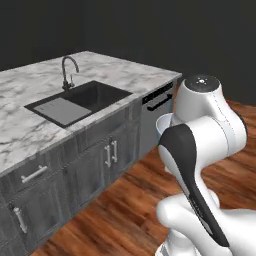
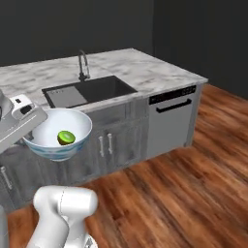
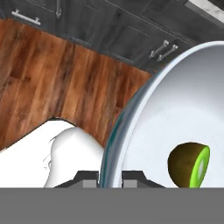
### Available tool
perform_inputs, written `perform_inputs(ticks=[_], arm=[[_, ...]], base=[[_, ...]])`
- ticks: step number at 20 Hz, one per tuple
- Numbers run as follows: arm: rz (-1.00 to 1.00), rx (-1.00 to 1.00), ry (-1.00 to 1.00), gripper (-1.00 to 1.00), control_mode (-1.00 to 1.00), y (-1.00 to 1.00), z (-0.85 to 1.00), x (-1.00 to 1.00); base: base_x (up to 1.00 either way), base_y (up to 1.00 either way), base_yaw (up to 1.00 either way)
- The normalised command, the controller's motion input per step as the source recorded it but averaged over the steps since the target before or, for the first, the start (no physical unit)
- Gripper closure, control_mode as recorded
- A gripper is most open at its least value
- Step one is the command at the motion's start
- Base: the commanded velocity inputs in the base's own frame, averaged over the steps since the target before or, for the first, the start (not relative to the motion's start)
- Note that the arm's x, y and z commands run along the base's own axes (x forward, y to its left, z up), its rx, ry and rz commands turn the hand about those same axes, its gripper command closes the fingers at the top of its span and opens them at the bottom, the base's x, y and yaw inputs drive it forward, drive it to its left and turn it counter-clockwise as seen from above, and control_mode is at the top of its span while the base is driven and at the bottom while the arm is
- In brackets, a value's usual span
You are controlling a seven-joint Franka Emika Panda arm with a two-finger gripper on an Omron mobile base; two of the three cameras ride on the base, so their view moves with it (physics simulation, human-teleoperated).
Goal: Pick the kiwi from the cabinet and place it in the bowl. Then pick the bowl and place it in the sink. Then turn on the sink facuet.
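Note:
The bowl [image 2: 57, 130], white inside and pale blue outside, hangs in the air in front of the counter. My gripper [image 3: 109, 179] is shut on the bowl's rim [image 3: 131, 109], one finger on each side. The kiwi [image 2: 66, 137] lies inside the bowl; its lime-green cut face and brown skin show in the hand view [image 3: 189, 164]. A sliver of the bowl [image 1: 163, 124] peeks out behind my arm. The black sink [image 2: 101, 88] is set in the marble counter, beyond and above the bowl. The sink facuet [image 2: 83, 65] stands upright behind the basin. The cabinet is in view below the counter.
The marble counter [image 1: 30, 125] holds the sink [image 1: 97, 95], its light grey drainboard [image 1: 61, 110] and the faucet [image 1: 68, 73]. Dark cupboard doors [image 2: 104, 145] and a dishwasher [image 2: 172, 121] stand below it. Wooden floor [image 2: 184, 193] stretches in front.

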Motion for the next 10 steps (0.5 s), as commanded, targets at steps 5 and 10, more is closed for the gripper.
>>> perform_inputs(ticks=[5, 10], arm=[[0.0, 0.0, 0.0, 1.0, 1.0, 0.0, 0.0, 0.0], [0.0, 0.0, 0.0, 1.0, 1.0, 0.0, 0.0, 0.0]], base=[[1.0, -0.45, 0.53], [1.0, -0.5, 0.51]])
